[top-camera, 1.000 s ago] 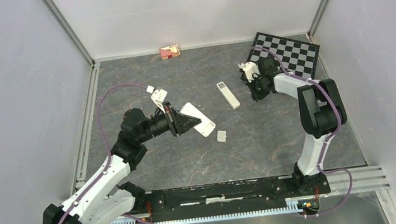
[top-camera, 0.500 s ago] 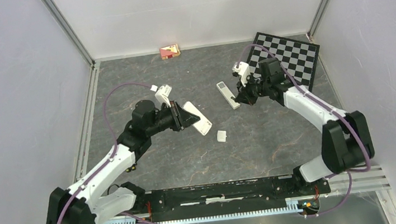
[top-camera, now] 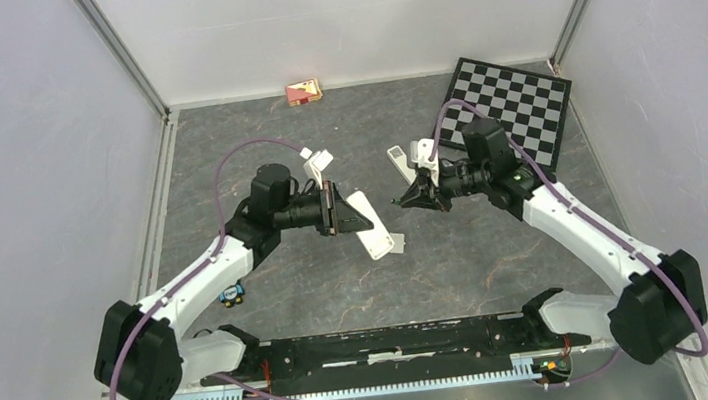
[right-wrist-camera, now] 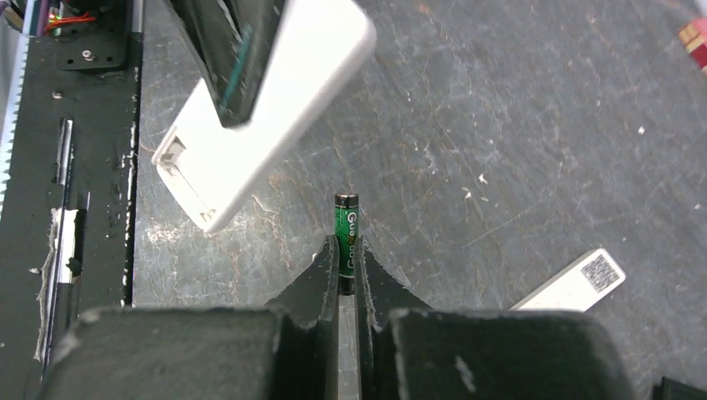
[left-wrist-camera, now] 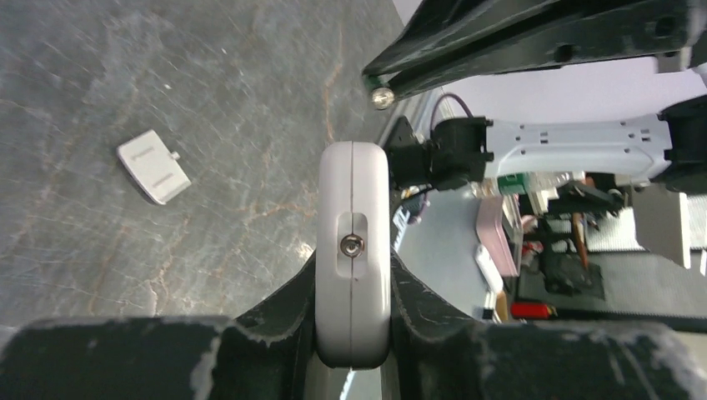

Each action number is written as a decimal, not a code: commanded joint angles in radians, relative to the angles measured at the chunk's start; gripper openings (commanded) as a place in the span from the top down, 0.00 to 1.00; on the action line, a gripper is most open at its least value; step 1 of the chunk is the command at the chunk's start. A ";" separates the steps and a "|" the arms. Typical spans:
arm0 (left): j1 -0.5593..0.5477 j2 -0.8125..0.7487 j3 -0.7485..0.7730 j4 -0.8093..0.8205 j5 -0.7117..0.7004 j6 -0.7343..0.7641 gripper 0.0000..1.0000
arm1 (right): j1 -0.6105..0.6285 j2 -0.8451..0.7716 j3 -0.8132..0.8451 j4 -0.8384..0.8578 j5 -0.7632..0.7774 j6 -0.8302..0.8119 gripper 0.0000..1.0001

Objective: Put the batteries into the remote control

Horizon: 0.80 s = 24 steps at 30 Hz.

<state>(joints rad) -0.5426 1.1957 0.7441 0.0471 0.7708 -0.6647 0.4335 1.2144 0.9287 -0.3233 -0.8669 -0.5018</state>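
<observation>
Left tool [top-camera: 341, 208] is clamped narrow on the remote [top-camera: 374, 233], one finger on each broad face, and holds it off the desk [top-camera: 458, 269]. In the left wrist view the tool [left-wrist-camera: 353, 275] grips the remote [left-wrist-camera: 353, 208] edge-on, so the white body shows as a slim rounded slab with a small round metal fitting in a recess on its near end. From above, the remote slants down and to the right from the fingers, its free end high over the desk. At the back wall, well apart from both arms, lies a small red box [top-camera: 303, 91]. Just right of the remote's free end a small white cover [top-camera: 397, 243] lies flat on the desk; the left wrist view shows it [left-wrist-camera: 152, 165] apart from the remote.

Right of that, the right tool [top-camera: 400, 200] points left toward the remote. Its fingers are pinched close on a battery [right-wrist-camera: 346, 237], green and black, which stands out past the fingertips of the tool [right-wrist-camera: 345, 258]. The remote [right-wrist-camera: 275, 100] hangs near the battery's tip but does not touch it. A second remote [top-camera: 397, 160], white and slim, lies on the desk just behind the right tool. Farther right, a chessboard [top-camera: 520, 101] lies in the far right corner.
</observation>
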 commanded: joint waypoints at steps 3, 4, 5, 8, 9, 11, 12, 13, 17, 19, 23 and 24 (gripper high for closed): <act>0.006 0.047 0.047 0.043 0.174 0.040 0.98 | 0.012 -0.107 -0.009 0.000 -0.071 -0.047 1.00; 0.006 0.052 0.049 0.050 0.183 0.036 0.98 | 0.014 -0.118 -0.011 -0.003 -0.073 -0.048 1.00; 0.006 0.060 0.051 0.055 0.195 0.033 0.98 | 0.018 -0.129 -0.011 -0.014 -0.073 -0.054 1.00; 0.010 0.075 0.063 0.058 0.225 0.030 0.98 | 0.033 -0.151 -0.006 -0.044 -0.068 -0.071 1.00; 0.012 0.078 0.063 0.064 0.241 0.025 0.98 | 0.038 -0.156 -0.006 -0.045 -0.063 -0.066 1.00; 0.031 0.087 0.058 0.074 0.271 0.007 0.98 | 0.052 -0.170 -0.015 -0.026 -0.057 -0.037 1.00; 0.041 0.093 0.057 0.080 0.288 0.000 0.98 | 0.063 -0.178 -0.019 -0.020 -0.059 -0.026 1.00; 0.053 0.097 0.056 0.080 0.303 -0.007 0.98 | 0.075 -0.185 -0.023 -0.017 -0.059 -0.025 1.00; 0.098 0.108 0.054 0.081 0.326 -0.070 0.98 | 0.123 -0.202 -0.028 -0.011 -0.064 -0.018 1.00; 0.104 0.109 0.053 0.079 0.329 -0.120 0.98 | 0.150 -0.196 -0.020 -0.011 -0.063 -0.015 1.00; 0.105 0.139 0.045 0.077 0.360 -0.214 0.98 | 0.225 -0.153 0.021 -0.052 -0.011 -0.027 1.00; 0.105 0.142 0.038 0.077 0.364 -0.226 0.98 | 0.248 -0.138 0.035 -0.063 0.015 -0.032 1.00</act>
<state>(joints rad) -0.4377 1.3178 0.7639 0.0860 1.0618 -0.7708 0.6167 1.0382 0.9051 -0.3599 -0.9081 -0.5217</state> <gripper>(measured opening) 0.284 0.087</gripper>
